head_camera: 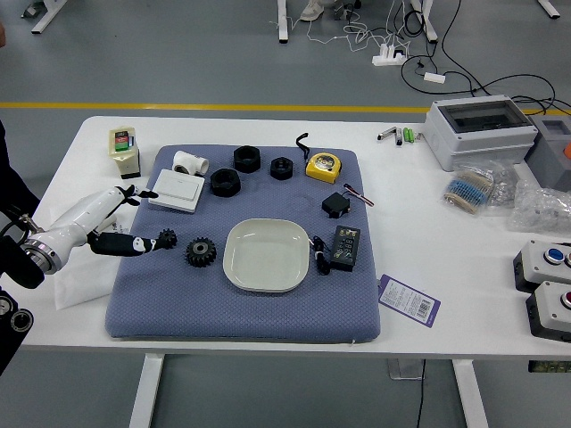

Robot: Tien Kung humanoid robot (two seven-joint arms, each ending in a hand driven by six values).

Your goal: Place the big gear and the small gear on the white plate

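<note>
Beside hand (96, 212), small gear (167, 238) indistinct

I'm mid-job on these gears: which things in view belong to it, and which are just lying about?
In the job:
- big gear
- small gear
- white plate
- left hand

Lying about, among others:
- yellow tape measure
- white pipe fitting
- black rings
- purple-edged card
- batteries

Your single head view looks forward and steeply down from high above the surface's (464, 312) near side.
</note>
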